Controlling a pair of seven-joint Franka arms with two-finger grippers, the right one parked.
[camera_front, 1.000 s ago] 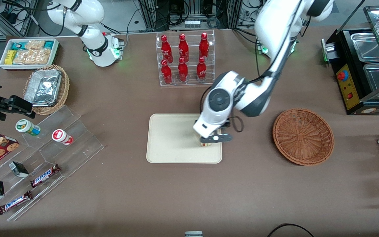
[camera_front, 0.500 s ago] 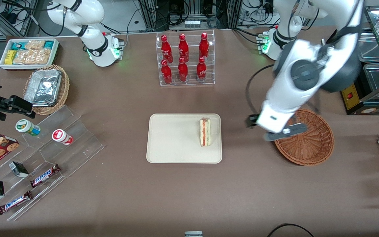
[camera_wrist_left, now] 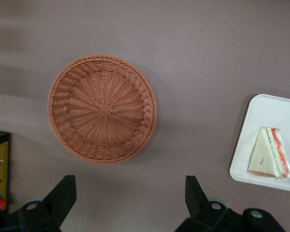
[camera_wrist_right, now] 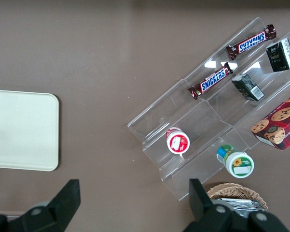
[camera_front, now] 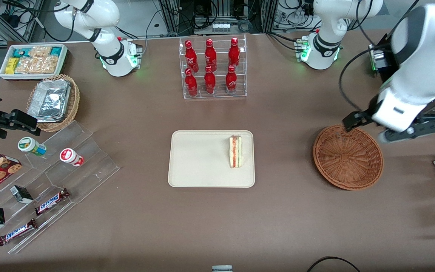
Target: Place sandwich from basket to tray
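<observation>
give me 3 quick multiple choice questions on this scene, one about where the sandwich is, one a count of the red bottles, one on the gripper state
1. Where does the sandwich lie?
A. in the basket
B. on the tray
C. on the bare table

2. How many red bottles stand in the clear rack?
A. four
B. six
C. eight

3. What is the state of the gripper?
A. open and holding nothing
B. shut on the sandwich
C. shut on the basket rim

Answers:
1. B, the wedge rests on the tray, near the edge closest to the basket, which holds nothing.
2. B, two rows of three show in the front view.
3. A, in the left wrist view the fingers stand wide apart with only table between them, above the table beside the basket, toward the working arm's end.
</observation>
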